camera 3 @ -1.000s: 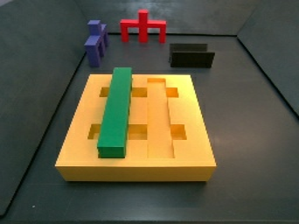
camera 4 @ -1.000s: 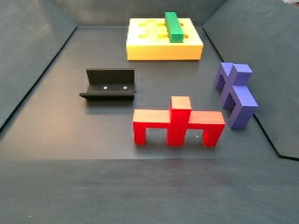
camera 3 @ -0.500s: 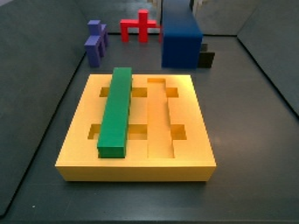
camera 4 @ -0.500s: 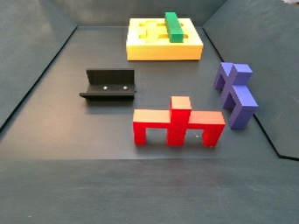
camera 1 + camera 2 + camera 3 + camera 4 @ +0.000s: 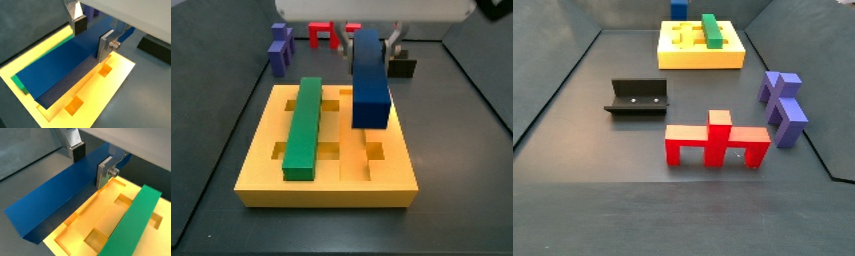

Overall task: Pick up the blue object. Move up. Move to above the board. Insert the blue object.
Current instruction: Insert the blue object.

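Note:
My gripper (image 5: 92, 35) is shut on the blue object (image 5: 70, 67), a long dark blue bar, with one pad on each long side. In a side view the gripper (image 5: 374, 42) holds the bar (image 5: 369, 80) in the air, level, above the right half of the yellow board (image 5: 325, 185). The green bar (image 5: 303, 125) lies in the board's left groove. In a wrist view the blue bar (image 5: 57, 200) hangs along the board's (image 5: 80, 230) edge, beside the green bar (image 5: 133, 223). Only the bar's tip (image 5: 679, 8) shows behind the board (image 5: 700, 58) in a side view.
The black fixture (image 5: 636, 97) stands on the floor apart from the board and shows behind the bar in a side view (image 5: 405, 67). A red piece (image 5: 716, 140) and a purple stepped block (image 5: 784, 105) stand beyond it. Grey walls surround the floor.
The blue bar and gripper, at first out of view, came in from above, the bar first, and have moved down over the board's right half. Nothing else moved.

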